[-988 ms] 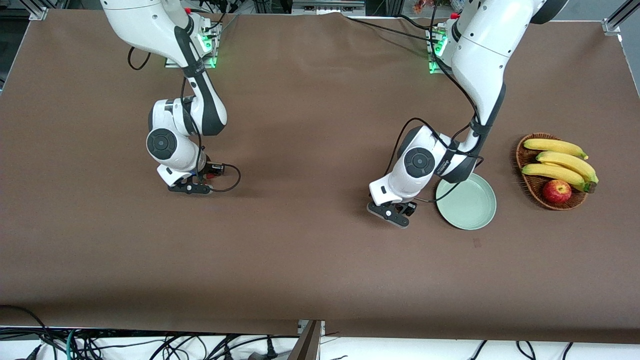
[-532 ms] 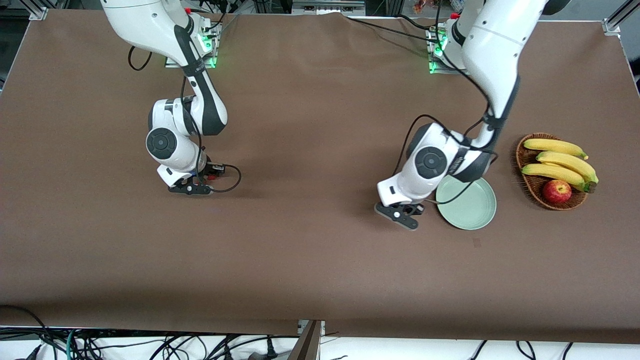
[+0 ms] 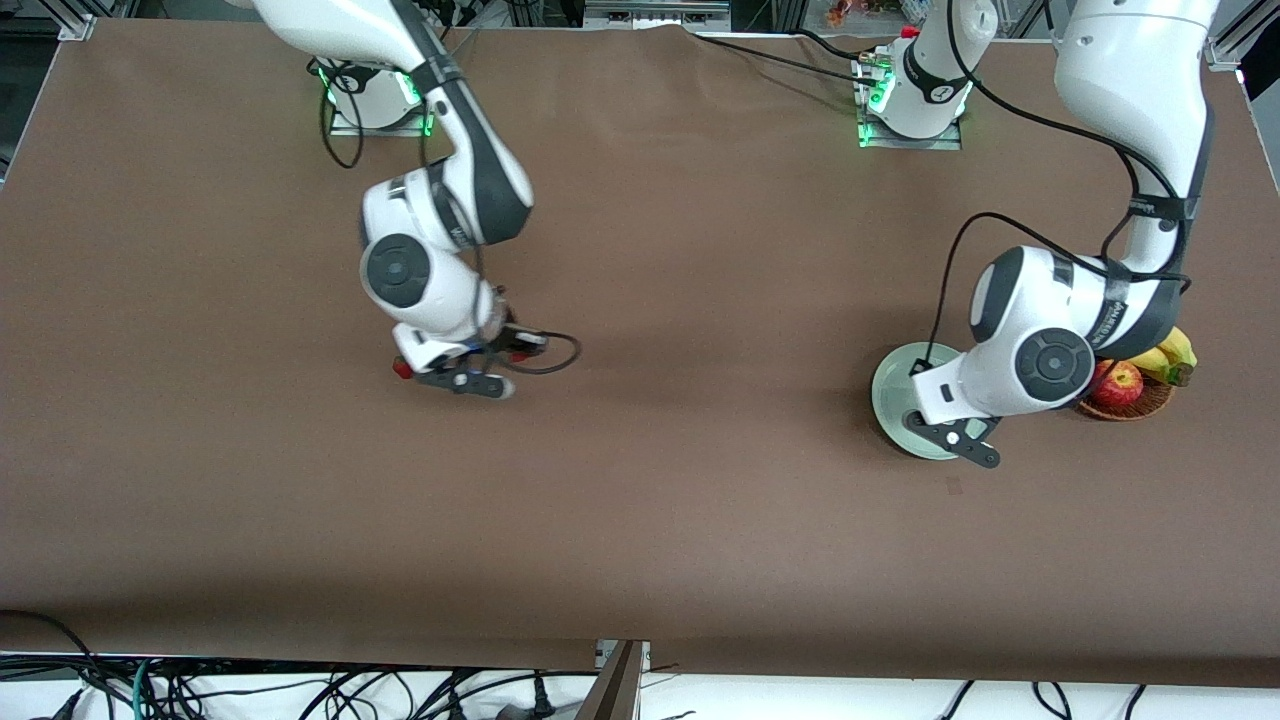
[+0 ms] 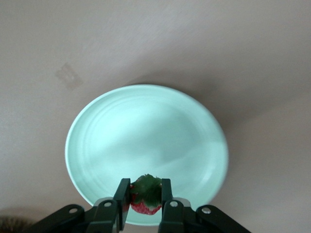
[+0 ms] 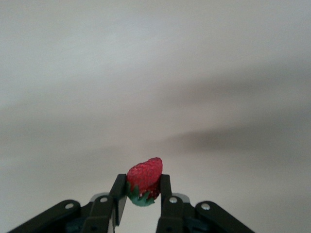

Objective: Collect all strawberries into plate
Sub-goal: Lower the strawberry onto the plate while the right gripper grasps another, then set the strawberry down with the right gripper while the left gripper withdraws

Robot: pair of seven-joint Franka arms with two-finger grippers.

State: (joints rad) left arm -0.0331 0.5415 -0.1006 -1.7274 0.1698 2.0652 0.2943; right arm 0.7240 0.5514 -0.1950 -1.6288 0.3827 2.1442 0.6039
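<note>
Two small red strawberries are in hand, none landed: the left pincer pinches one strawberry over the empty round pale mint-green plate, near its six o'clock rim. The right pincer, above bare brown table, clamps the other strawberry. A third lies on the table.

The front camera looks down from high, facing both robots, and it takes the whole desk. The left wrist camera sits close above the left end effector and looks straight down on the plate, which the front view shares. The right wrist camera, close to the right end effector, sees only bare desk.
</note>
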